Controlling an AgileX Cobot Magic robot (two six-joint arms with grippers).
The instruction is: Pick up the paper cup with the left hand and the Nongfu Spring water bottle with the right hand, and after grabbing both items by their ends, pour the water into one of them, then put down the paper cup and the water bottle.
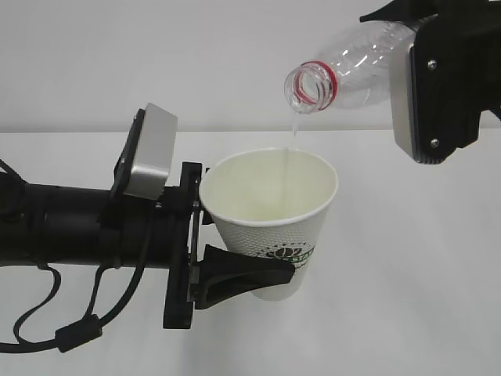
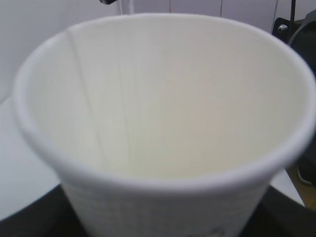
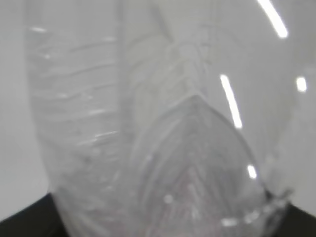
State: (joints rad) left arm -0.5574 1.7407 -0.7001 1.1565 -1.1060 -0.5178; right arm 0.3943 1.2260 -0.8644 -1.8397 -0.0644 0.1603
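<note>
We have the paper cup [image 1: 270,215] clamped in the left pincer [image 1: 235,235], held low on its wall, near the base, with the black fingers [image 1: 250,276] pressing on the printed side just beside the green logo. The cup sits upright, mouth open to the top, clear of the white surface [image 1: 407,298] below it. Up and to the far side of that pincer, the right pincer [image 1: 438,86] grasps the Nongfu Spring water bottle [image 1: 352,66] by its rear end; one black fingertip shows over the top of the bottle, and the bottle hangs from it tilted, mouth and red neck ring down towards the cup. A thin stream of water [image 1: 293,137] falls from the mouth into the cup.

We judge the cup light and soft: thin paper that gives under a squeeze, so a hold near the stiffer bottom is wiser than one near the rim, and the clamp should be no firmer than needed. It gains weight as it fills and could tip away from the fingers. The left wrist view shows its inside pale and smooth; we cannot tell how much has pooled there.

The bottle looks nearly empty, so light, with thin ribbed plastic that dents easily and is slick; held by its end, it could swing or slip.
</note>
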